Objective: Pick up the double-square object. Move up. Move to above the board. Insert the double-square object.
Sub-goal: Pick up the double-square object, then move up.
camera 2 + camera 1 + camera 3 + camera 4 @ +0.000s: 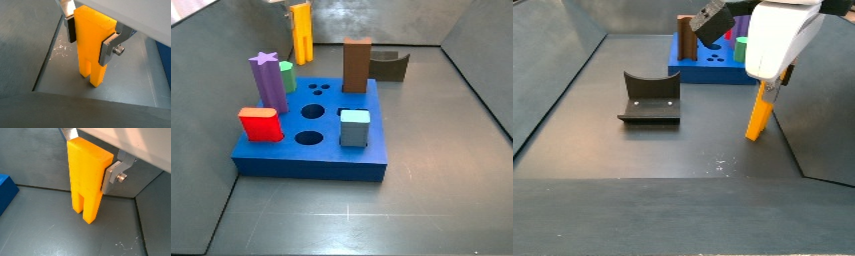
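The double-square object (85, 178) is a tall orange-yellow block with a groove in its lower end. It stands upright between my gripper's (90, 158) silver fingers (112, 175), which are shut on its upper part. Both wrist views show this grip; in a wrist view (92, 47) a dark pad (69, 30) presses its side. In a side view the gripper (767, 85) holds the block (759, 112) with its lower end at or just above the floor. The blue board (318, 160) lies apart from it; the block (301, 33) is behind the board's far left corner.
On the board stand a brown block (357, 65), a purple star peg (263, 80), a green peg (286, 75), a short red block (261, 124) and a pale blue block (354, 127). The fixture (649, 98) stands on the floor. Grey walls enclose the floor.
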Controlling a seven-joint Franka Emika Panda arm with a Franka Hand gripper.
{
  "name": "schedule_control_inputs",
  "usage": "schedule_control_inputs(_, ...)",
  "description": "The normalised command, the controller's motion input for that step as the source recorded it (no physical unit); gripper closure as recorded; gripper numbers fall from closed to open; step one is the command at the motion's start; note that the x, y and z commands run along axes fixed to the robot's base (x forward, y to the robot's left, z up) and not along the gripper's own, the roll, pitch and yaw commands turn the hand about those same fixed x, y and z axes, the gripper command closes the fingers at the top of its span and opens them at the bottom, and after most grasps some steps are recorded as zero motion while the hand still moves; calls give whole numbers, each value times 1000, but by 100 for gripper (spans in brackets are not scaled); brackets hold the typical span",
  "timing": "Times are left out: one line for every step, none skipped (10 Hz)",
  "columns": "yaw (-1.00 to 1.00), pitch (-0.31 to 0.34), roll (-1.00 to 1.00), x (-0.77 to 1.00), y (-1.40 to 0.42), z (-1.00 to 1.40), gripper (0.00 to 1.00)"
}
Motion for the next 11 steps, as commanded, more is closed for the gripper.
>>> schedule_control_inputs(0, 0, 0, 0, 0, 0, 100)
schedule_control_inputs(0, 0, 0, 0, 0, 0, 100)
schedule_control_inputs(0, 0, 0, 0, 0, 0, 100)
schedule_control_inputs(0, 0, 0, 0, 0, 0, 100)
schedule_control_inputs(0, 0, 0, 0, 0, 0, 100)
schedule_control_inputs(0, 0, 0, 0, 0, 0, 100)
schedule_control_inputs(0, 0, 0, 0, 0, 0, 100)
schedule_control_inputs(0, 0, 0, 0, 0, 0, 100)
schedule_control_inputs(0, 0, 0, 0, 0, 0, 100)
schedule_control_inputs(0, 0, 0, 0, 0, 833, 100)
schedule_control_inputs(-24, 22, -15, -51, -68, 817, 100)
